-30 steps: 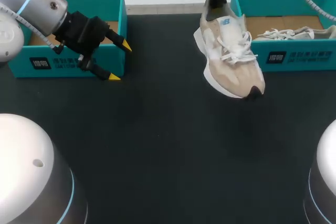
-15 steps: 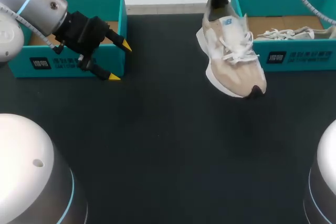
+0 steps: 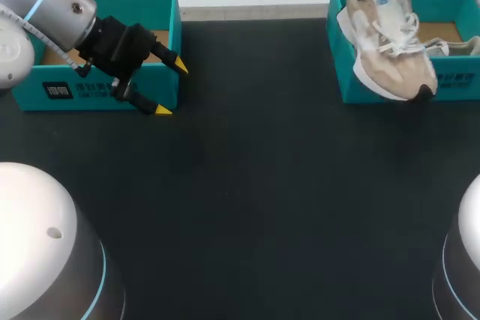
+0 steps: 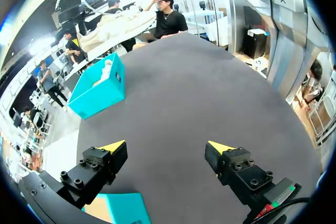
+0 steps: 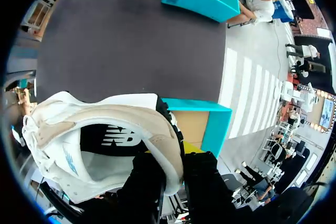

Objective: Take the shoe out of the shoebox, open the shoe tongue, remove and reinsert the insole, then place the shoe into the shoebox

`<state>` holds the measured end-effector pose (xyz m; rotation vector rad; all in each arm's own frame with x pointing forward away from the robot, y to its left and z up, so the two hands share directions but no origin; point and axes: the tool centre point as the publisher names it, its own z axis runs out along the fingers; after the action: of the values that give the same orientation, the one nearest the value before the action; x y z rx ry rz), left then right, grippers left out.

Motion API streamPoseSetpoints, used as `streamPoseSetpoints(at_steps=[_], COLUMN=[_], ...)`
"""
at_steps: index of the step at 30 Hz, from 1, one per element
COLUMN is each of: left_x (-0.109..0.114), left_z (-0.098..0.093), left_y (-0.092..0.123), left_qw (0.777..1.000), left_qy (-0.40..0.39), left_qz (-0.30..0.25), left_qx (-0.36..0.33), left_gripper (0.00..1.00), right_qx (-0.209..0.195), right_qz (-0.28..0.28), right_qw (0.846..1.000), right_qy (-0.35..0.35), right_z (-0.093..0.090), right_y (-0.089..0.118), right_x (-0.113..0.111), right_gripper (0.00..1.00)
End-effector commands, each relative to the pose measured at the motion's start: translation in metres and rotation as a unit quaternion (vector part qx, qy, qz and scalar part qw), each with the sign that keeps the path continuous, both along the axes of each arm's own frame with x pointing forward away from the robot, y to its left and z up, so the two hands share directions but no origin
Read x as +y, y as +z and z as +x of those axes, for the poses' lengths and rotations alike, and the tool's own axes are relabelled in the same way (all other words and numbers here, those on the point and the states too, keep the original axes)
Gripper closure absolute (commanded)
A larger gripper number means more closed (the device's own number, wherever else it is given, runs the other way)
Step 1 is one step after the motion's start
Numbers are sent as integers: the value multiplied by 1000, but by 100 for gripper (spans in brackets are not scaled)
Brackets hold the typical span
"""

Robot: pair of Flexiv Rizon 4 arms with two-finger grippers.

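Hovering open at the left, left gripper (image 3: 171, 88) holds nothing; at the right, shoe (image 3: 386, 46) is held over the shoebox (image 3: 457, 84).
Left gripper sits at the near right corner of the left box (image 3: 97, 91), fingers spread wide above the dark table (image 3: 240, 185). Shoe is angled over the shoebox's left end, toe past the front wall. Right gripper (image 5: 176, 157) is clenched on the heel collar, one finger inside, one outside.

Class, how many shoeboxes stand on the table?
2. One shoebox at the table's left, by the open left gripper; one at its right, under the shoe that the right gripper holds. None seems hidden.
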<state>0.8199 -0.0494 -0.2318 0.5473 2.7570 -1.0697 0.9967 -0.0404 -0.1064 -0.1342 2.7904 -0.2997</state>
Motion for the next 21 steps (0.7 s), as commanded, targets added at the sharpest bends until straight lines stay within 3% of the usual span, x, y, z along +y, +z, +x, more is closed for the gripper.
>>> streamPoseSetpoints(at_steps=[1,3,7,8,21], left_x=[0,0,0,0,0], left_z=[0,0,0,0,0], left_y=[0,0,0,0,0], left_qw=[1000,1000,1000,1000,1000], left_qy=[0,0,0,0,0], left_qz=[1,1,1,1,1], left_qx=[0,0,0,0,0], left_gripper=[0,0,0,0,0], right_qx=[18,7,-18,-19,-19], right_qz=[25,11,37,57,57], right_qw=[999,1000,996,993,993], right_qy=[-9,-23,-82,-101,-101], right_z=[29,44,65,69,69], right_y=[-5,-5,-6,-7,-7], right_x=[-49,-69,-97,-99,-99], right_gripper=[100,100,100,100,100])
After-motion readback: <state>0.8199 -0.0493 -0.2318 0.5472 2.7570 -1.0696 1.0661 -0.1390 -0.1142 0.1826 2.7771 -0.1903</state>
